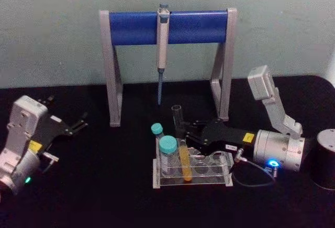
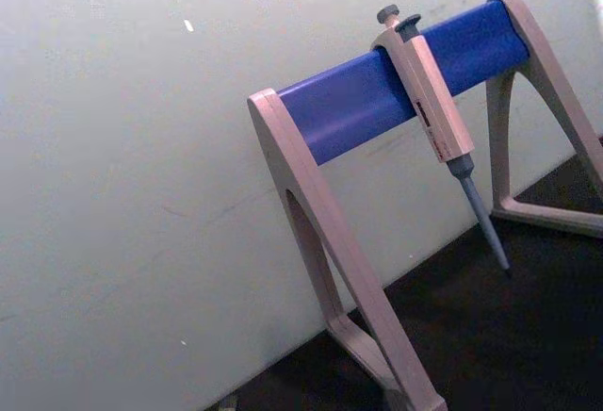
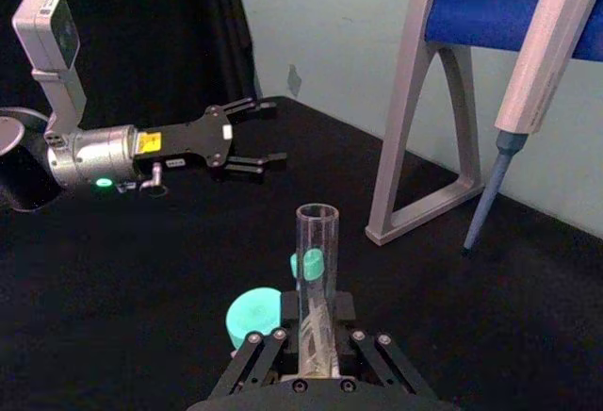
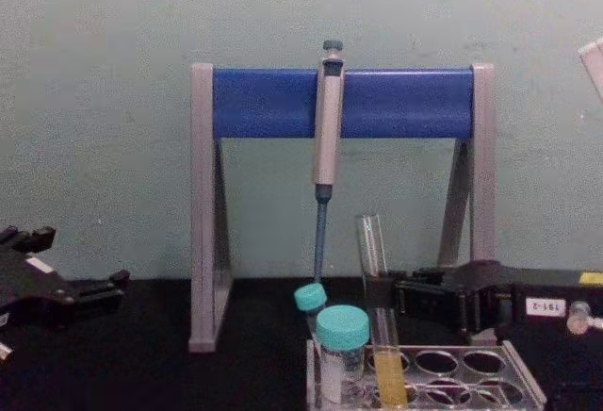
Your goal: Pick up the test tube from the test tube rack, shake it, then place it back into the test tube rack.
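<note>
On a black tabletop (image 1: pixel 104 186), the left gripper (image 1: pixel 81 122) sits parked with fingers apart; centre, the slim clear glass test tube (image 1: pixel 183 157) of yellow-orange liquid leans in the low clear plastic test tube rack (image 1: pixel 209 181), clamped by the right gripper (image 1: pixel 183 129), so lifting and shaking seem still ahead.

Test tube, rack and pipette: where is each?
test tube (image 1: pixel 185 162), head view, on its yellow liquid.
test tube rack (image 1: pixel 214 180), head view, on its front wall.
pipette (image 4: pixel 328 119), chest view, on its grey body.
</note>
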Available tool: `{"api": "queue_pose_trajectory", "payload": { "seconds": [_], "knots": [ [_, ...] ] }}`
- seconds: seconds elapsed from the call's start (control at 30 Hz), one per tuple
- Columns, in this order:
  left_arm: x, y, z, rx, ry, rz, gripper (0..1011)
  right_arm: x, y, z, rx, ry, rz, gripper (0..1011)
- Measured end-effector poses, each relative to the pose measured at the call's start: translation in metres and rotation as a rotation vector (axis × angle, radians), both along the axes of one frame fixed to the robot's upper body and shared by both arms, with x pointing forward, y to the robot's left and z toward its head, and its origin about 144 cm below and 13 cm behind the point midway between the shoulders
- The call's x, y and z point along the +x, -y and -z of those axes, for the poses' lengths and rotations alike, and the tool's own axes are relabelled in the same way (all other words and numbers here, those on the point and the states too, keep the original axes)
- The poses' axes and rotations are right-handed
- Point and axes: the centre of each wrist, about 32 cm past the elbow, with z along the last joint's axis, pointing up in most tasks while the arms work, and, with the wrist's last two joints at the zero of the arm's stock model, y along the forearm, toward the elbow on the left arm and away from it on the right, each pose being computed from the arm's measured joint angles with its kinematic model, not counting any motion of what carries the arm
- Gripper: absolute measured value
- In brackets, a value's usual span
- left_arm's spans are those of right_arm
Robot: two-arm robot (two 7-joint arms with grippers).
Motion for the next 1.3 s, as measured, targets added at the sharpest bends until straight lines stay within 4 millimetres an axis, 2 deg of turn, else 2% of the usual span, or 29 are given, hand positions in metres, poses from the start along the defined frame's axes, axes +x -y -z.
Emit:
{"api": "queue_pose_trajectory", "payload": {
  "seconds": [0.47,1.1,1.3],
  "knots": [
    [0.0,0.0,0.0,0.0,0.0,0.0,1001,0.0,0.0,0.0,0.0,0.001,0.0,213],
    [0.0,0.0,0.0,0.0,0.0,0.0,1001,-0.008,0.001,0.001,0.055,0.111,-0.028,213],
    [0.0,0.0,0.0,0.0,0.0,0.0,1001,-0.013,0.002,-0.004,0.063,0.158,-0.037,213]
  ]
}}
